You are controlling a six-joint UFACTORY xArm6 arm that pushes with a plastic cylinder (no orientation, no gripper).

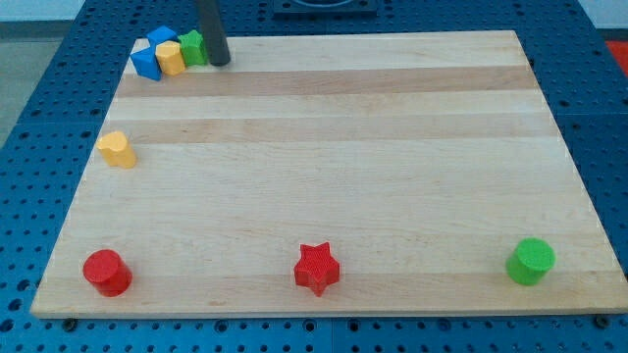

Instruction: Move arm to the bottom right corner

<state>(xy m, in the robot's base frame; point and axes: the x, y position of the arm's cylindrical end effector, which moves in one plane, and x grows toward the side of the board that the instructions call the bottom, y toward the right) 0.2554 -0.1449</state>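
Observation:
My dark rod comes down at the view's top left, and my tip [219,60] rests on the wooden board [334,147] just right of a cluster of blocks. The cluster holds a green block [192,47], a yellow block [171,57], a blue block [147,61] and another blue block [163,36] behind them. My tip touches or nearly touches the green block. A green cylinder [530,261] stands near the board's bottom right corner, far from my tip.
A yellow block [117,149] lies at the left edge. A red cylinder [106,272] stands at the bottom left and a red star [317,269] at the bottom middle. A blue perforated table [29,118] surrounds the board.

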